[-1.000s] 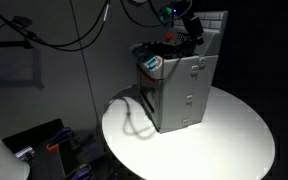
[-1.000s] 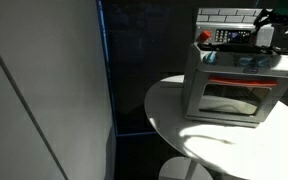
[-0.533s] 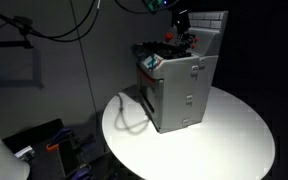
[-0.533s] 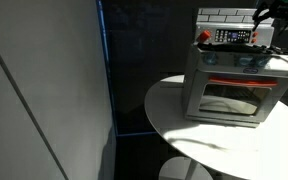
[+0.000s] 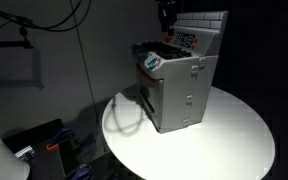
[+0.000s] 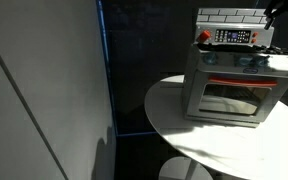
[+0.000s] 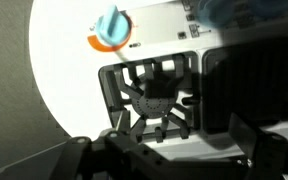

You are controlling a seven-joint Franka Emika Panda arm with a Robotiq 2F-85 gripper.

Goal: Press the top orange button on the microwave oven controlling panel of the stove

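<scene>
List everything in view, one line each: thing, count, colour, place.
stove: one, grey, on the table
back wall: one, white tiled, rising behind the stove top
panel: one, dark with red-orange marks, at the foot of the back wall
oven door: one, grey frame with window, stove front
knobs: several, blue and orange, at the stove top's edge
burner grate: one, dark, on the stove top
table: one, white, round, under the stove
arm: one, dark, above the stove's rear; jaws too dark to tell open or shut
</scene>
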